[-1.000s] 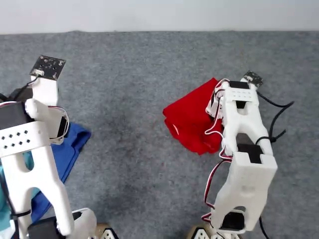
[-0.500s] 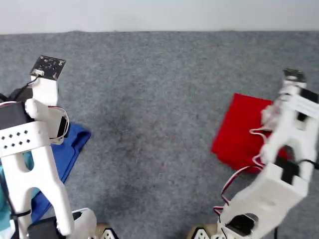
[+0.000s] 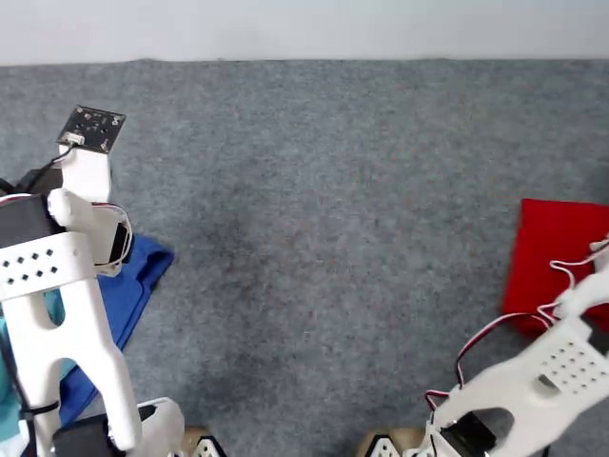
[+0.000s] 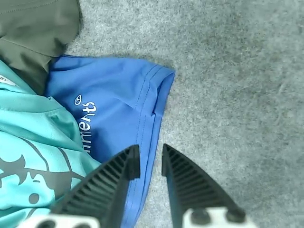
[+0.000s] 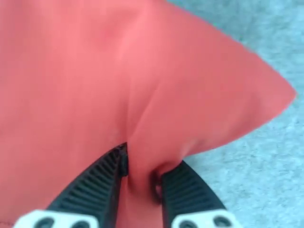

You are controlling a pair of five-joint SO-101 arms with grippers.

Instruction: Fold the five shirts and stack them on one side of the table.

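While the right jaws clamp the red shirt point(image 3: 550, 255), apparently lengthwise front-to-back, left jaws stand slightly parted.

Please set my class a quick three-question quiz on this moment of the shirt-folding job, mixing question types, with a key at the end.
1. True or false: the right gripper is shut on a fold of the red shirt.
2. Which shirt lies closest to the tips of the left gripper? A the red shirt; B the blue shirt; C a yellow shirt.
3. Fill in: in the high view, the red shirt lies at the ___ arm's side of the table.

Key: 1 true; 2 B; 3 right.
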